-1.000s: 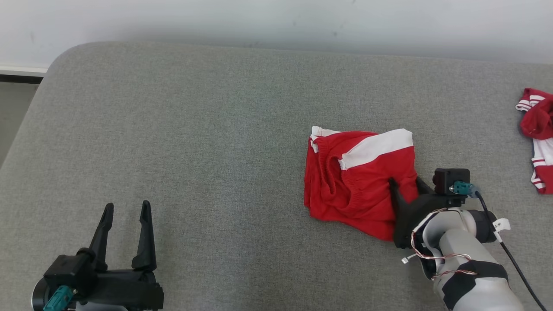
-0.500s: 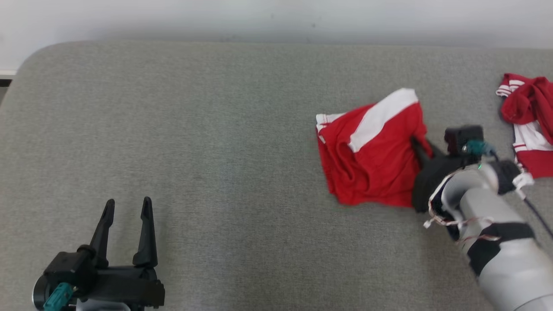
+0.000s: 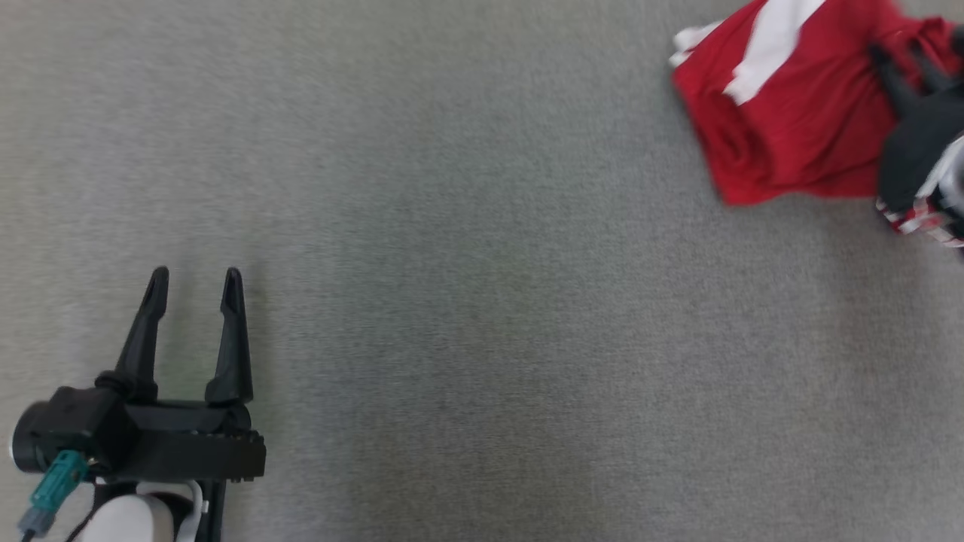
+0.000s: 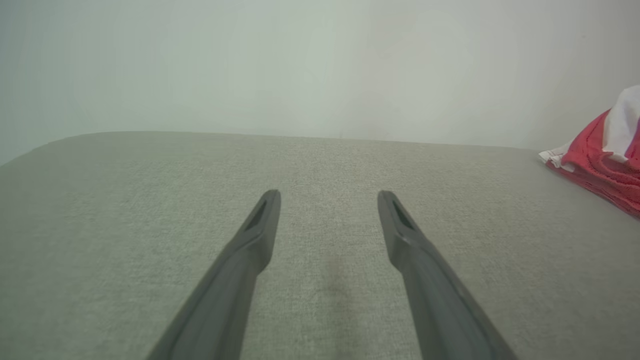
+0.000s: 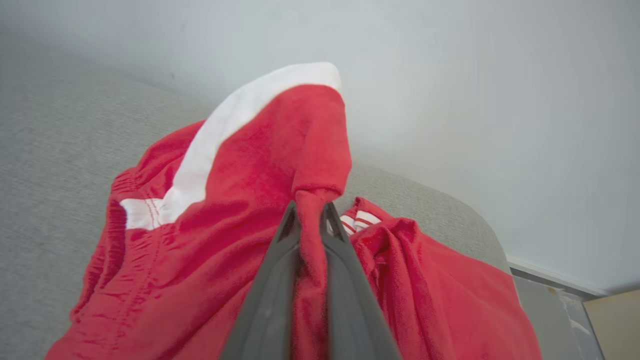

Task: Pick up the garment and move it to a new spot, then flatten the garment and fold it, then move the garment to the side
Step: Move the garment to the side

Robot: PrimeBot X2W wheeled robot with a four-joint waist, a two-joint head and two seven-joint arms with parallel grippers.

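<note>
Head view is showing the left hand sitting at the 8 o'clock corner of the frame. Its two fingers are pointing toward 12 and standing fairly wide apart, holding nothing. The grey desk is spreading out around it. The garment, red with a broad white band, is lying bunched at 2 o'clock, well apart from the left hand, and its far edge is running off the top of the frame. The right hand is reaching in from 3 o'clock with fingers pointing toward 11, meeting the garment's 3 o'clock edge. Blur is softening this part.

Left wrist view is looking along the left hand, whose fingers are spreading apart over the desk. The garment is peeking in at 3 o'clock, resting on the desk, with a pale wall rising behind.

Right wrist view is showing the right hand pinching a fold of the garment. The fingers are standing narrow, almost together, with red cloth squeezed between them. The held fold is rising past the fingertips toward 12, and its white band is curving from 12 down to 9. The rest is draping onto the desk toward 7 o'clock. A second red garment with thin white stripes is lying just beside it at 4 o'clock; whether the two are touching I cannot tell.
</note>
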